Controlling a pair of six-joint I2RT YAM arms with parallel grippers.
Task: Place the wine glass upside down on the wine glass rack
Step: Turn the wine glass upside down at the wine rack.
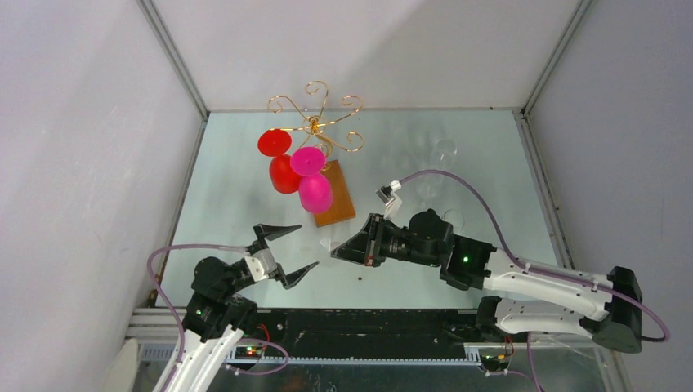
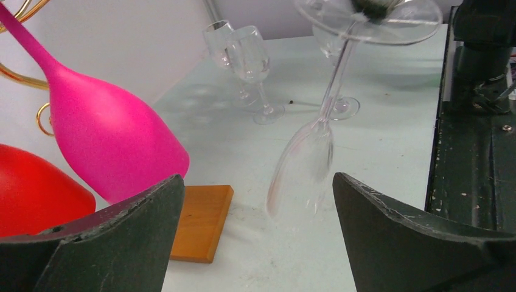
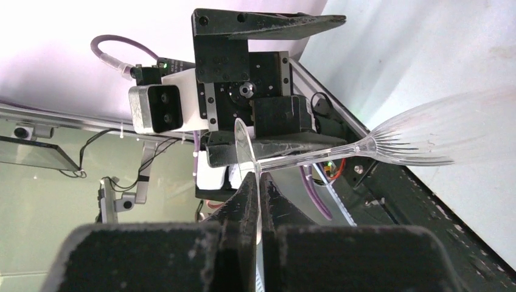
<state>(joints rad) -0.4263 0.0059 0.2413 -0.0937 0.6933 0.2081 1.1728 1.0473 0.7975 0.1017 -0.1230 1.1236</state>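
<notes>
My right gripper (image 3: 257, 179) is shut on the flat foot of a clear wine glass (image 3: 426, 134). In the left wrist view that wine glass (image 2: 304, 164) hangs tilted, bowl down, foot at the top, above the table. My left gripper (image 2: 258, 176) is open, with the bowl ahead of its spread fingers and touching neither. From above, the left gripper (image 1: 286, 253) and right gripper (image 1: 335, 253) face each other near the front. The wine glass rack (image 1: 315, 114) has gold scroll arms and a brown wooden base (image 1: 337, 200).
A red glass (image 1: 282, 167) and a pink glass (image 1: 312, 184) hang upside down on the rack. Clear glasses (image 2: 249, 61) stand at the back right of the table. Grey walls close in on both sides and at the back.
</notes>
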